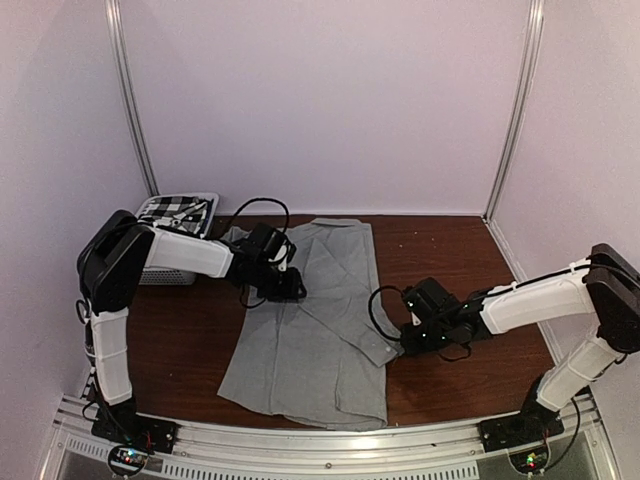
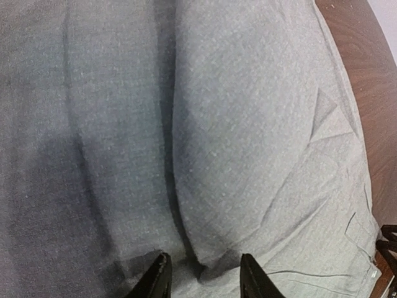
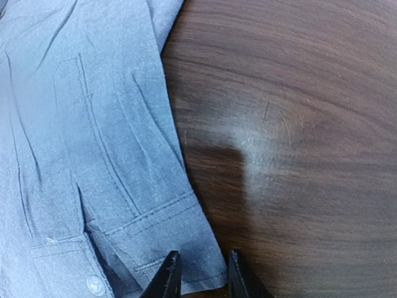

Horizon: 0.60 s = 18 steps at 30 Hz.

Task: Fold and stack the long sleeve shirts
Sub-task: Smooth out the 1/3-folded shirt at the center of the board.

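The light grey long sleeve shirt [image 1: 315, 335] lies spread on the brown table, collar toward the back. My left gripper [image 1: 285, 287] is down on its left side. In the left wrist view its fingertips [image 2: 158, 276] stand apart on either side of a raised fold of the grey cloth [image 2: 248, 155]. My right gripper [image 1: 405, 342] is at the sleeve cuff on the shirt's right edge. The cuff's corner [image 3: 198, 261] lies flat between its two narrowly parted fingertips [image 3: 167, 276]. The black-and-white checked shirt [image 1: 172, 212] sits in the basket at the back left.
The white slatted basket [image 1: 165, 272] stands at the back left, partly behind my left arm. Bare brown table [image 1: 450, 260] lies right of the grey shirt. White walls enclose the back and both sides.
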### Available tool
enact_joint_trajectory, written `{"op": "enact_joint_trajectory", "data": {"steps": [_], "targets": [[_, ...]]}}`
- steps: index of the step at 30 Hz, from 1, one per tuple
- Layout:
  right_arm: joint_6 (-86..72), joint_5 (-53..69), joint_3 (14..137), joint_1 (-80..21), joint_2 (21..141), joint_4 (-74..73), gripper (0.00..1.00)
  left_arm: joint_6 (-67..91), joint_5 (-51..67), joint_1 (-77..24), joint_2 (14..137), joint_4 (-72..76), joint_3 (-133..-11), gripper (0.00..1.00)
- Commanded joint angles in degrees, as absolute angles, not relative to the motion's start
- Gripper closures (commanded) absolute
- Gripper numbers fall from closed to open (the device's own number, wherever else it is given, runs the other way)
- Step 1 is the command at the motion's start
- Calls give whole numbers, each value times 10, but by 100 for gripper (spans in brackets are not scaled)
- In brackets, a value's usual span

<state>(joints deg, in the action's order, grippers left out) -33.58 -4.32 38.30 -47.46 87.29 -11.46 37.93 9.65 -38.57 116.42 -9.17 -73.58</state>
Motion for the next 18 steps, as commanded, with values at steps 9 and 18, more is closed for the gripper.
{"op": "enact_joint_trajectory", "data": {"steps": [9, 18], "targets": [[-332, -9, 429, -491, 833, -177, 95, 363, 83, -386, 1173, -109, -790, 92], [-335, 11, 443, -496, 818, -199, 98, 361, 85, -386, 1173, -130, -780, 69]]}}
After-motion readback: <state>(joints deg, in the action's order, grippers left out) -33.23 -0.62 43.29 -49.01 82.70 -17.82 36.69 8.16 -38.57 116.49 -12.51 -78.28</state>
